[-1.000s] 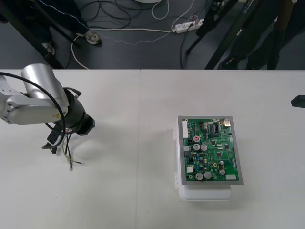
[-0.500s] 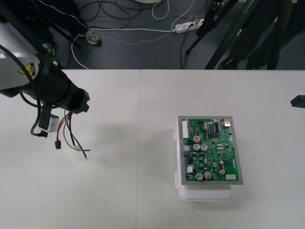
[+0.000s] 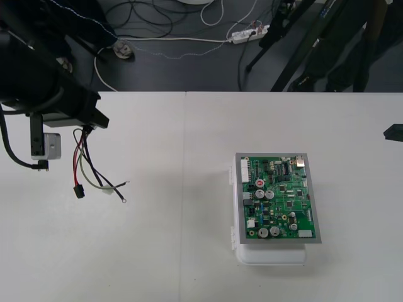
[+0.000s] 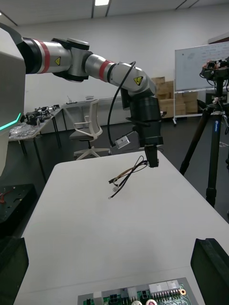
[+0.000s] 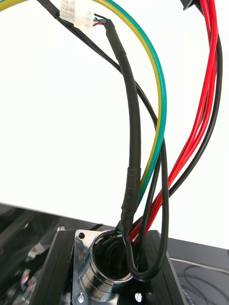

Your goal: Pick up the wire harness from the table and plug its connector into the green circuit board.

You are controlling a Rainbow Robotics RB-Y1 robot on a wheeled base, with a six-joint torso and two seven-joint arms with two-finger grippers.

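My left gripper [image 3: 85, 128] hovers over the table's left side, shut on the wire harness [image 3: 88, 167]. In the left wrist view its black fingers [image 5: 160, 267] clamp the round metal socket [image 5: 102, 264] by its flange. Red, black and green-yellow wires [image 5: 157, 119] run out from the socket. In the front view the wires dangle, ending in a small black plug [image 3: 79, 192] and a ring terminal [image 3: 123, 201] just over the table. The green circuit board [image 3: 277, 198] on its white base [image 3: 271, 256] lies right of centre. My right gripper [image 3: 393, 133] waits open at the right edge.
A small grey camera is mounted on the left arm's wrist. The right wrist view shows the left gripper [image 4: 151, 159] holding the harness [image 4: 125, 177] above the table, with the board's edge [image 4: 138, 293] close by.
The left arm has risen, lifting the harness off the table. The wires now hang freely. The right arm has not moved.
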